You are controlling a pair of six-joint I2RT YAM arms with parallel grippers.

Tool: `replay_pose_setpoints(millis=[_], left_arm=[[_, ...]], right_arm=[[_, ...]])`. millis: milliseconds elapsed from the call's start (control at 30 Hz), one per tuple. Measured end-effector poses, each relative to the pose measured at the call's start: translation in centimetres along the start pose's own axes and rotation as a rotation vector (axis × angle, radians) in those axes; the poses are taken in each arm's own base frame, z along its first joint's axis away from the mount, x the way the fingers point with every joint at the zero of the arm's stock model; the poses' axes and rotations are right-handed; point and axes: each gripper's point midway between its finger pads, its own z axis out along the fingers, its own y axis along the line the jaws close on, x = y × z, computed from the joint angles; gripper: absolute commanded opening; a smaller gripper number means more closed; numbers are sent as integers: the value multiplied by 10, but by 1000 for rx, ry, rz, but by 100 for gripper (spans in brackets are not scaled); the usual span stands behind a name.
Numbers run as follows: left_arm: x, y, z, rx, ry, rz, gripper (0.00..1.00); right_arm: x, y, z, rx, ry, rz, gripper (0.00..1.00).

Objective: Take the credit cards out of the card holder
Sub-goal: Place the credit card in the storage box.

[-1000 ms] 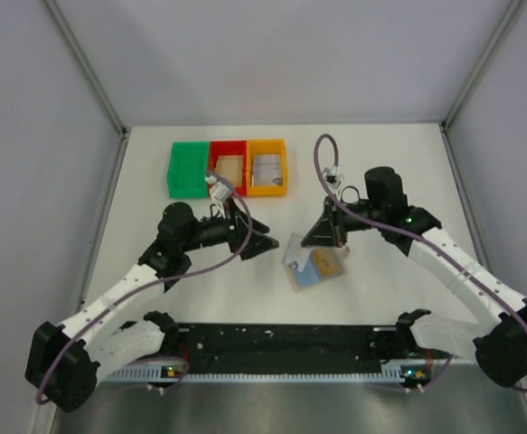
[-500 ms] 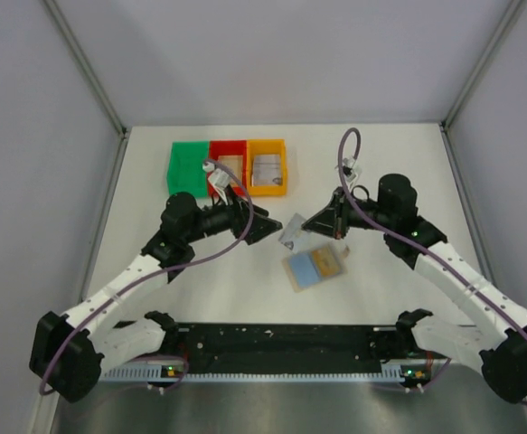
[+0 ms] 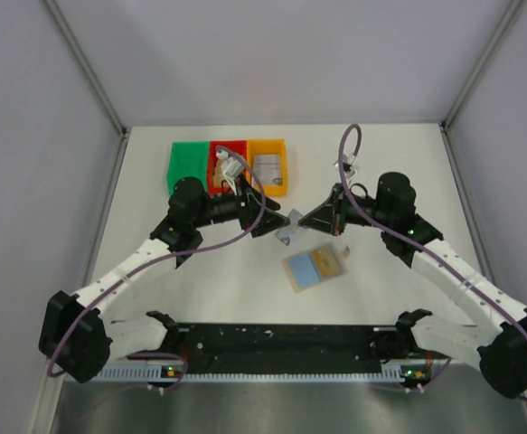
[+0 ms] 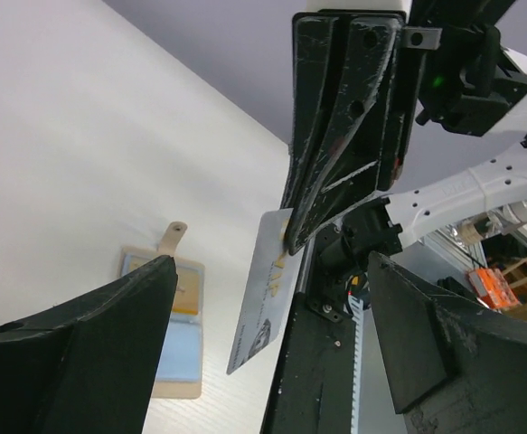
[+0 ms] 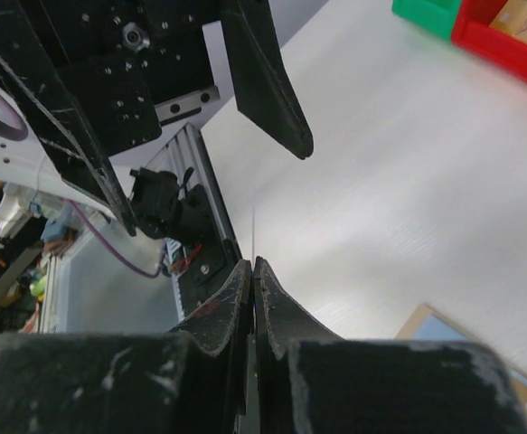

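Credit card (image 3: 287, 231) grey, aloft, pinched at one edge by right end effector (image 3: 305, 219) | left end effector (image 3: 275, 223) fingers spread wide either side, not touching | card holder (image 3: 315, 267) unfolded flat on worktop (image 3: 399, 154), just below.

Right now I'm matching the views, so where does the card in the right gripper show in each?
Top external: card centre, between left gripper and right gripper.
Left wrist: centre, pinched at its top by the right gripper.
Right wrist: edge-on, a thin line above the shut fingers.
Shared landmark: card holder lying open, in all three.
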Motion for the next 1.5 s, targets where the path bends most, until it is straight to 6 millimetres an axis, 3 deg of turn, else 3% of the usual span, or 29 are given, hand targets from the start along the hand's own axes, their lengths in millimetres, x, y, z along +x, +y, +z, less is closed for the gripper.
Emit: replay_pose_setpoints(millis=[233, 333, 500, 600, 633, 667, 733, 767, 833, 900, 1167, 1500], left_arm=[[-1, -17, 8, 135, 110, 59, 74], [3, -22, 10, 182, 154, 59, 60], [17, -29, 12, 234, 226, 41, 34], [24, -31, 12, 248, 251, 30, 3], [25, -32, 12, 250, 255, 28, 0], [25, -32, 12, 251, 257, 26, 0], [25, -33, 12, 256, 258, 24, 0], [24, -33, 12, 256, 254, 26, 0], [21, -32, 14, 243, 232, 31, 0], [20, -27, 13, 206, 189, 27, 0], [12, -3, -10, -8, -146, -64, 0], [-47, -18, -25, 4, -476, -131, 0]], right_arm=[[9, 11, 0, -82, 109, -36, 0], [12, 20, -2, -136, 144, -48, 0], [16, 26, -3, -180, 178, -49, 0], [18, 27, -4, -197, 193, -46, 0], [19, 28, -4, -200, 199, -43, 0], [19, 28, -4, -204, 203, -44, 9], [19, 28, -4, -205, 204, -47, 38], [19, 28, -4, -204, 205, -46, 46], [19, 26, -3, -190, 200, -46, 58], [15, 22, -2, -163, 180, -55, 64], [8, 20, 0, -165, 22, -30, 65], [-8, 33, 4, -247, -90, -5, 59]])
